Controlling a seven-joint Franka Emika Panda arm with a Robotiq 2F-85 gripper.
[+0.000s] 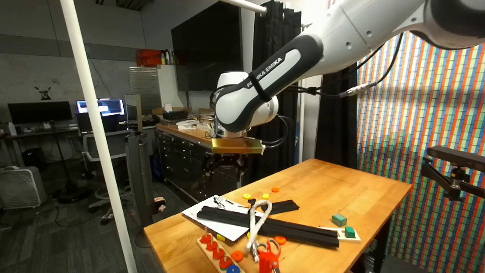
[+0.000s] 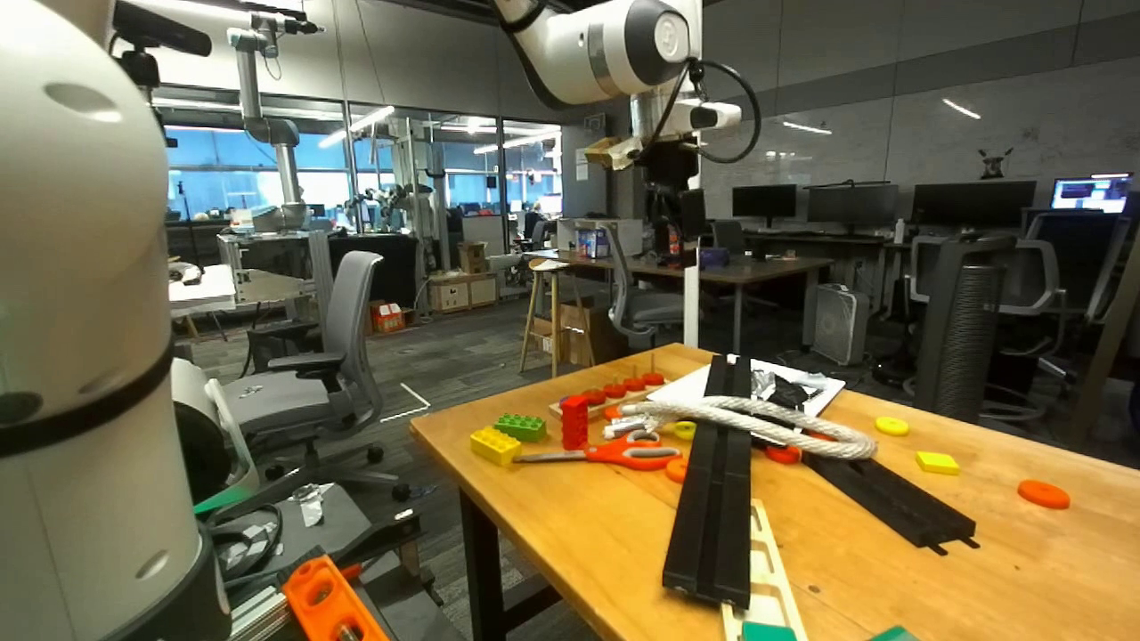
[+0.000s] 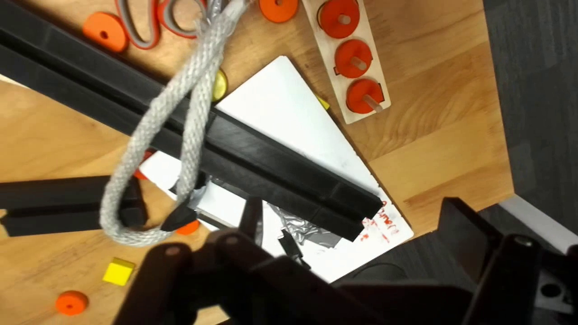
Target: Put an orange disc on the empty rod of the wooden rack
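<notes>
The pale wooden rack [image 1: 209, 256] stands near the table's front corner in an exterior view. It also shows in an exterior view [image 2: 557, 409] and, cut off, at the top of the wrist view [image 3: 328, 49]. Red-orange discs and a blue disc [image 1: 233, 269] sit around its rods; I cannot tell which rod is empty. Loose orange discs lie on the table, including one at the far side [image 1: 275, 189], one beside the scissors [image 3: 105, 31] and one beside the rack [image 3: 278, 9]. My gripper [image 3: 352, 205] is open and empty, high above the table [image 2: 672, 227].
Long black bars [image 1: 280, 229] lie across a whiteboard [image 3: 284, 104]. A looped white rope [image 3: 194, 131] rises over them. Orange-handled scissors [image 2: 623, 453], a red brick [image 2: 574, 423], yellow and green bricks [image 2: 520, 427] lie near the rack. A yellow square [image 3: 118, 271] lies nearby.
</notes>
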